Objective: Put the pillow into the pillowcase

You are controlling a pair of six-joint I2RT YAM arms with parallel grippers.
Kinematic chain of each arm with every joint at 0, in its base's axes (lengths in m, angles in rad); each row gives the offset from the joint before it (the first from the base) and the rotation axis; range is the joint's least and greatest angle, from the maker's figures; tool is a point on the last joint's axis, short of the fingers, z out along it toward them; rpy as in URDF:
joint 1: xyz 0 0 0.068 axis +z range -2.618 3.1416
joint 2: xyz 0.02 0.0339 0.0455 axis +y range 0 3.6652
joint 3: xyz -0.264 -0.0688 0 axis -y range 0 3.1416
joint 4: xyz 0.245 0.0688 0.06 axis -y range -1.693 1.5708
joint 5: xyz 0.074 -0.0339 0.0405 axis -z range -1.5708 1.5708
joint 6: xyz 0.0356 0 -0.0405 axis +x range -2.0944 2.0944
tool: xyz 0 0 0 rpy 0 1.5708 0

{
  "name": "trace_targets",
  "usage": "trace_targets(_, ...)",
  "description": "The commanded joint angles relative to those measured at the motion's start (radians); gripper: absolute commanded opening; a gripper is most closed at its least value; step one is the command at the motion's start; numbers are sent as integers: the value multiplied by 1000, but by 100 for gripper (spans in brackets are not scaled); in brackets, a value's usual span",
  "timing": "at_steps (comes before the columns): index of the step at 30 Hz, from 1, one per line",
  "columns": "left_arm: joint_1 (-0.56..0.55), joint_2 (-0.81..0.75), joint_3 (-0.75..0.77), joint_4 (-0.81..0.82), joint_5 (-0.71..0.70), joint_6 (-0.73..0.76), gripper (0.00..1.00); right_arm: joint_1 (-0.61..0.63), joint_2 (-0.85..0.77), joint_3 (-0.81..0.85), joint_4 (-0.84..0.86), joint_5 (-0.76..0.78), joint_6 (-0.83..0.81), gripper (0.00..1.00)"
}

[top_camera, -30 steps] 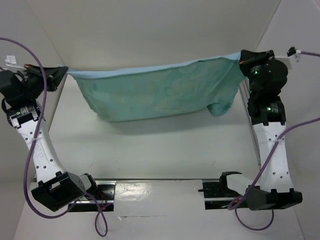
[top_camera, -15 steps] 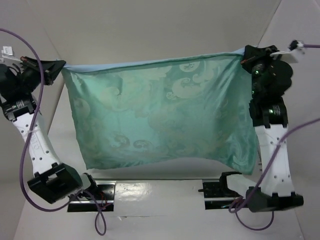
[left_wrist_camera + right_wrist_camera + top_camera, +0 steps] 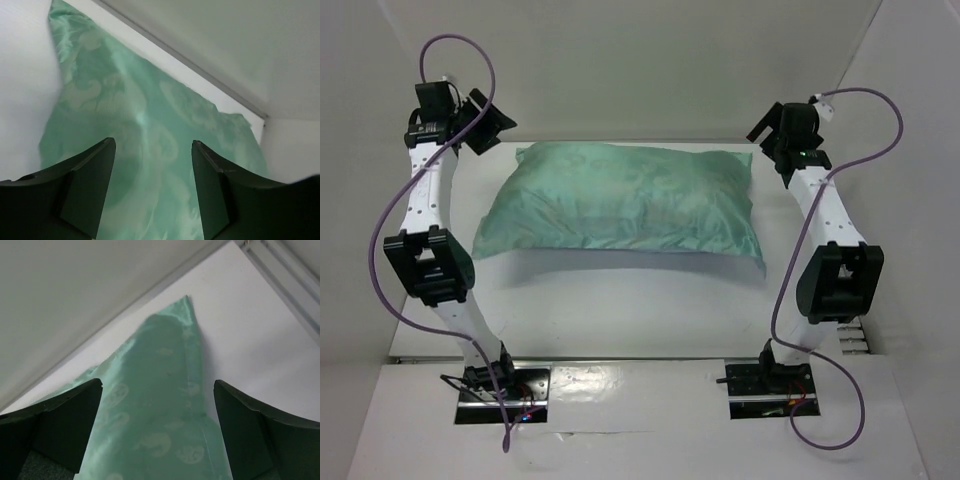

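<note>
Left claw [image 3: 485,125]: jaws stand well apart and grip nothing; it hangs off the far left corner of the pillowcase [image 3: 620,200], not touching the cloth.
Right claw [image 3: 767,130]: jaws spread fully and grip nothing; it hangs off the far right corner, also apart from the cloth.
Left wrist view: green patterned cloth fills the gap between the two dark fingers [image 3: 85,190] and runs from 11 o'clock down to 5 o'clock.
Right wrist view: one pointed corner of the cloth aims at 12 o'clock, midway between the fingers [image 3: 55,425].
Pillowcase from the claws: at 4 o'clock from the left claw and 8 o'clock from the right claw in the top view.
Pillowcase position: it is falling through the air above the white tabletop [image 3: 620,300], in the far half, between the two arms.
Long axis: it runs from 9 o'clock to 3 o'clock.
Corners: the near right corner sticks out towards 5 o'clock, and the near left corner spreads flat towards 8 o'clock.
Shape: plump and rounded in the middle, thin at the edges.
Pillow: hidden; no white surface shows.
</note>
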Motion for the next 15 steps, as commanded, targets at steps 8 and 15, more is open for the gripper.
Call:
trace_targets(8, -17, -543, -288, 92, -2, 64, 77, 9, -239, 99, -262, 76, -105, 100)
trace_targets(15, -17, -800, -476, 92, 18, 43, 77, 27, -399, -52, -379, 167, -91, 100)
